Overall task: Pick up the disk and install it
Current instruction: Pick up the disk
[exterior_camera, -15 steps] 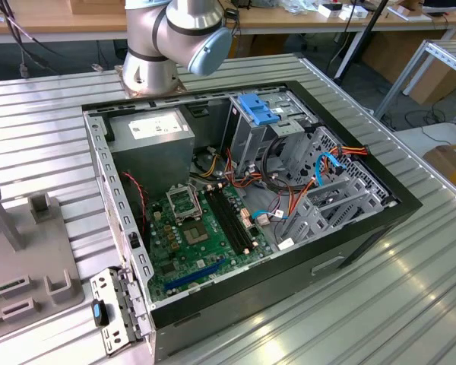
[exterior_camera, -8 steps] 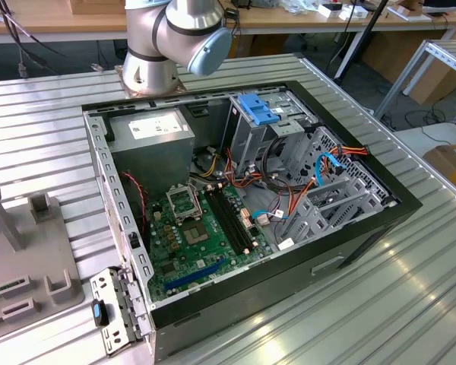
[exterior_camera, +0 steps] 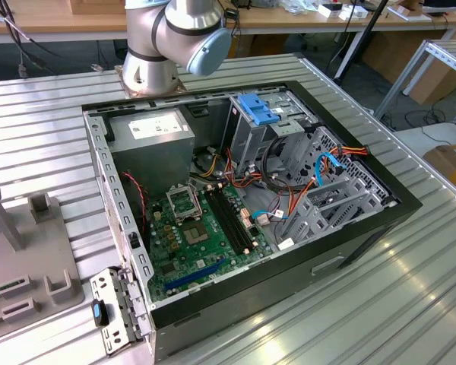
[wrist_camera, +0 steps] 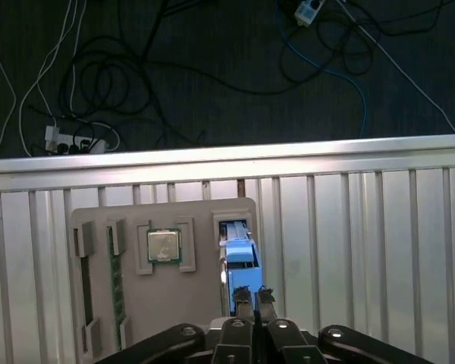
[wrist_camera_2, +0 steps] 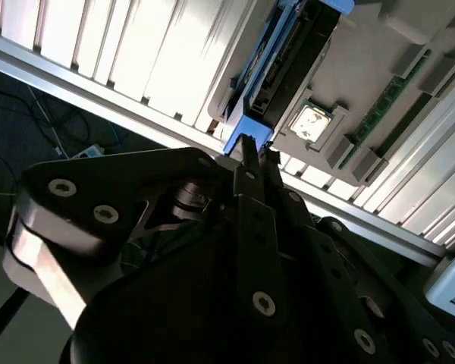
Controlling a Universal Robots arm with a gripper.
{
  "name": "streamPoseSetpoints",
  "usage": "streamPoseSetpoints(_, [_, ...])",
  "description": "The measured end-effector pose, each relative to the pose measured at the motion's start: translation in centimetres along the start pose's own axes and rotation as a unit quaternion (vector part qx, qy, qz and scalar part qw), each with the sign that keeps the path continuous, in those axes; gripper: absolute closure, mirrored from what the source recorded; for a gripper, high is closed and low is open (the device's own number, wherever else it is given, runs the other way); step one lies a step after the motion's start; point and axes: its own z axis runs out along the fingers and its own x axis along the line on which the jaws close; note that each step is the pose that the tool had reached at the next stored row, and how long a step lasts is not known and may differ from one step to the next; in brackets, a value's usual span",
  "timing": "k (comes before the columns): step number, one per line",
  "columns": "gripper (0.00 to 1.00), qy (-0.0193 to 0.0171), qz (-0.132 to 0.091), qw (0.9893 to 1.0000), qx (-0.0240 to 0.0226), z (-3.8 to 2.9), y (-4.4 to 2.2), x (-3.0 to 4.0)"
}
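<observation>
The disk point(wrist_camera: 239, 258) stands on edge in a slot of a grey holder tray point(wrist_camera: 197, 318), its blue rails showing on top. In the second wrist view the disk point(wrist_camera_2: 284, 53) appears edge-on, with a blue end piece near my fingertips. My gripper point(wrist_camera: 253, 296) hangs above the near end of the disk, apart from it. Its two fingers sit almost together with nothing between them. In the second wrist view the gripper point(wrist_camera_2: 254, 152) looks the same.
The holder tray point(exterior_camera: 30, 266) lies at the exterior view's left, also carrying a processor chip point(wrist_camera: 164, 245) and memory sticks point(wrist_camera: 117, 280). An open computer case point(exterior_camera: 365, 228) fills the table's middle, with a power-supply box point(exterior_camera: 156, 141) and a blue-latched drive cage point(exterior_camera: 257, 109). Cables lie on the floor past the table edge point(wrist_camera: 227, 155).
</observation>
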Motion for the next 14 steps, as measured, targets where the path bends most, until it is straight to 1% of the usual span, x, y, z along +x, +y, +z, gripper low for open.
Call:
streamPoseSetpoints(2, [0.71,0.0,0.0,1.0,0.0,0.0,0.0,-0.02])
streamPoseSetpoints(3, [0.71,0.0,0.0,1.0,0.0,0.0,0.0,-0.03])
streamPoseSetpoints(4, [0.58,0.0,0.0,1.0,0.0,0.0,0.0,-0.04])
streamPoseSetpoints(5, [0.58,0.0,0.0,1.0,0.0,0.0,0.0,-0.04])
streamPoseSetpoints(8, [0.4,0.0,0.0,1.0,0.0,0.0,0.0,-0.07])
streamPoseSetpoints(9, [0.4,0.0,0.0,1.0,0.0001,0.31,0.01,-0.07])
streamPoseSetpoints(10, [0.4,0.0,0.0,1.0,0.0,0.82,0.02,-0.06])
streamPoseSetpoints(12, [0.4,0.0,0.0,1.0,0.0,1.39,0.04,-0.05])
streamPoseSetpoints(13, [0.4,0.0,0.0,1.0,0.0,1.86,0.05,-0.04])
streamPoseSetpoints(14, [0.4,0.0,0.0,1.0,0.0,2.09,0.06,-0.01])
